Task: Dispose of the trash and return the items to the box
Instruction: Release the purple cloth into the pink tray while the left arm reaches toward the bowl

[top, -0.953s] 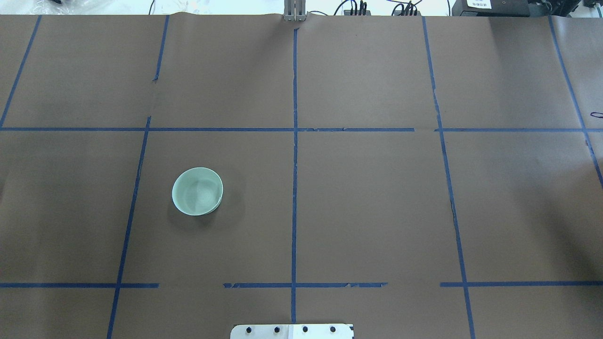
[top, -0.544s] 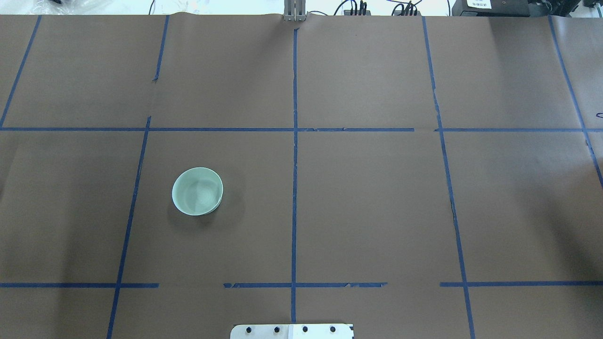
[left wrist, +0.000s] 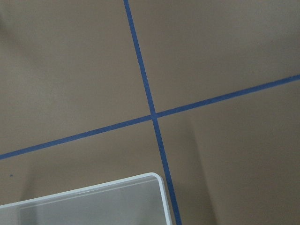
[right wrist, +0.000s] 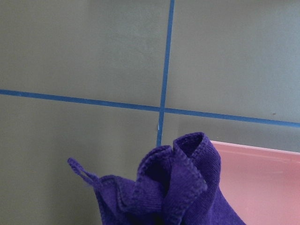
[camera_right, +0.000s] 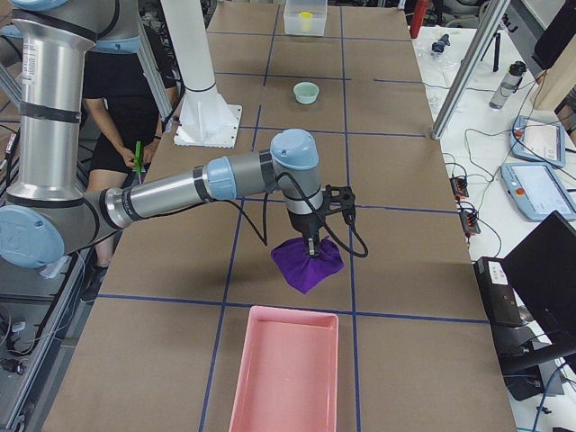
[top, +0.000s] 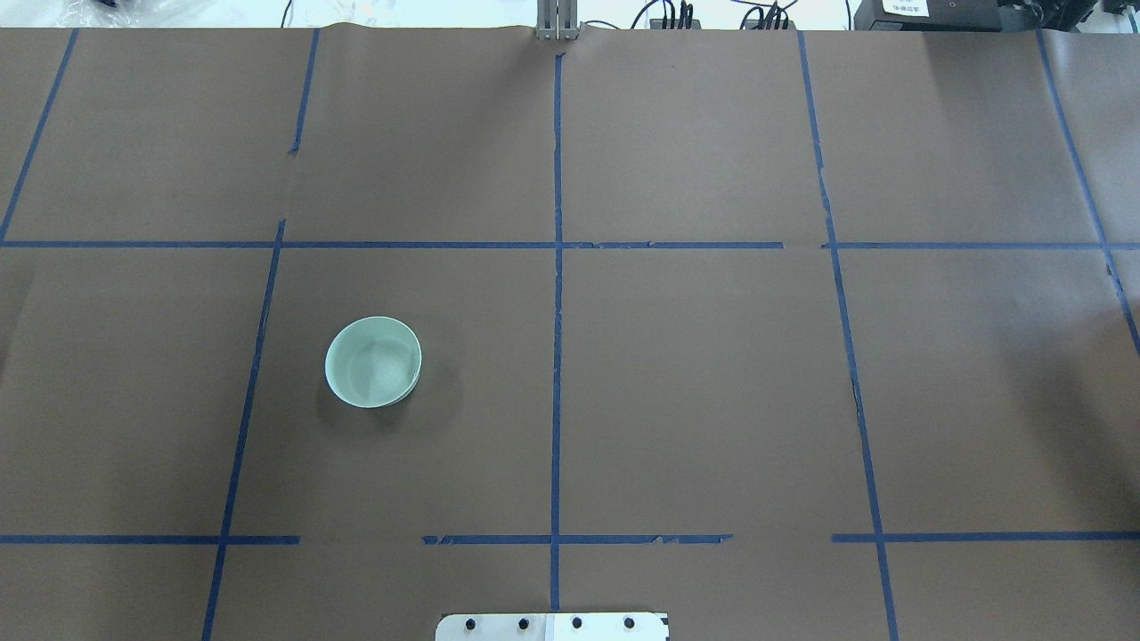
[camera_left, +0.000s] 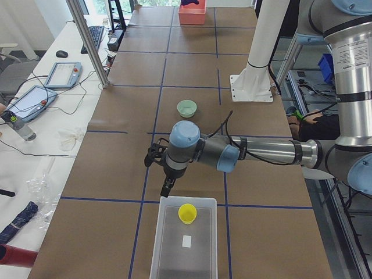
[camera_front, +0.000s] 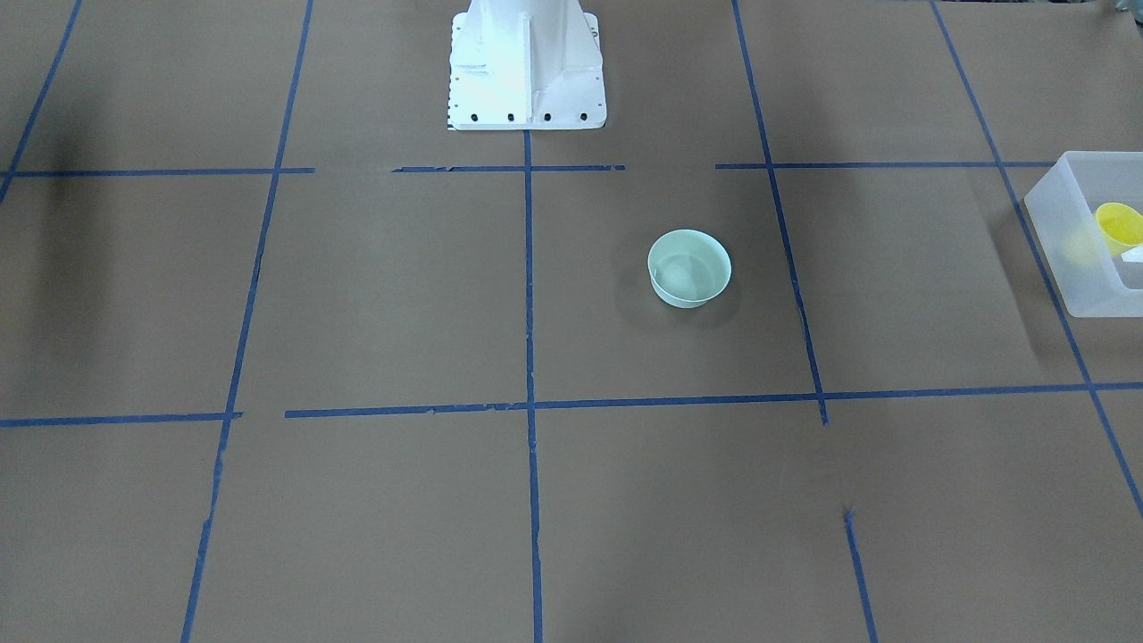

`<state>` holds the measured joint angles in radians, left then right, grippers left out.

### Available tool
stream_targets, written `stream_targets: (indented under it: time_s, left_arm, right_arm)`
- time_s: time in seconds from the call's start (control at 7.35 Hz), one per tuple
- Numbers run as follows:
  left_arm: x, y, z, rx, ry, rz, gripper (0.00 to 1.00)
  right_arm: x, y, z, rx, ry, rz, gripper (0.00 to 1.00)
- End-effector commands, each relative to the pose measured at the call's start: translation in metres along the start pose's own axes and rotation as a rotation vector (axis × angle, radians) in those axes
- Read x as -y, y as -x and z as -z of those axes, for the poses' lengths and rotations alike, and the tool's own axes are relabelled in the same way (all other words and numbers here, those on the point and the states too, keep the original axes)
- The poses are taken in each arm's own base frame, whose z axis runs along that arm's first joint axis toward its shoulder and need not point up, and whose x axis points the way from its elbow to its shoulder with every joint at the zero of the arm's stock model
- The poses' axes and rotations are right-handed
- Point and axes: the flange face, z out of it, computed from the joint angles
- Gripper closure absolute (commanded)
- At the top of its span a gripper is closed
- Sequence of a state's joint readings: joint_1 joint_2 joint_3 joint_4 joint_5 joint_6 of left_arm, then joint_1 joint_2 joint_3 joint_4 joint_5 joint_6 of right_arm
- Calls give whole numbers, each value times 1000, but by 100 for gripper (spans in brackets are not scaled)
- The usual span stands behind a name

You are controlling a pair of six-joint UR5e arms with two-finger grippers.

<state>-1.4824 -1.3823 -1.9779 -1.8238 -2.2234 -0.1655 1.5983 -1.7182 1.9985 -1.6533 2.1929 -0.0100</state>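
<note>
Left gripper [camera_left: 168, 189], open or closed unclear, hangs beside box [camera_left: 160, 244] containing yellow cup [camera_left: 187, 213].

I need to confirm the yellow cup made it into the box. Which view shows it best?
Exterior left: the yellow cup sits whole inside the box, seen from above. Front-facing catches it at the frame edge; exterior right shows it tiny and far. The other views miss it.

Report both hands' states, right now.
Left hand: cannot be told, seen only from the side.
Right hand: closed on the bunched purple cloth.
</note>
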Motion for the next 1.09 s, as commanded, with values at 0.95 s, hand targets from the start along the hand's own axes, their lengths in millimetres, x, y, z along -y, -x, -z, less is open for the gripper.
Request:
stream_targets:
  time_s: [0.95]
  left_arm:
    - [0, -241, -79, -355, 99, 222, 0]
  right_arm:
    - [-49, -163, -165, -64, 24, 121, 91]
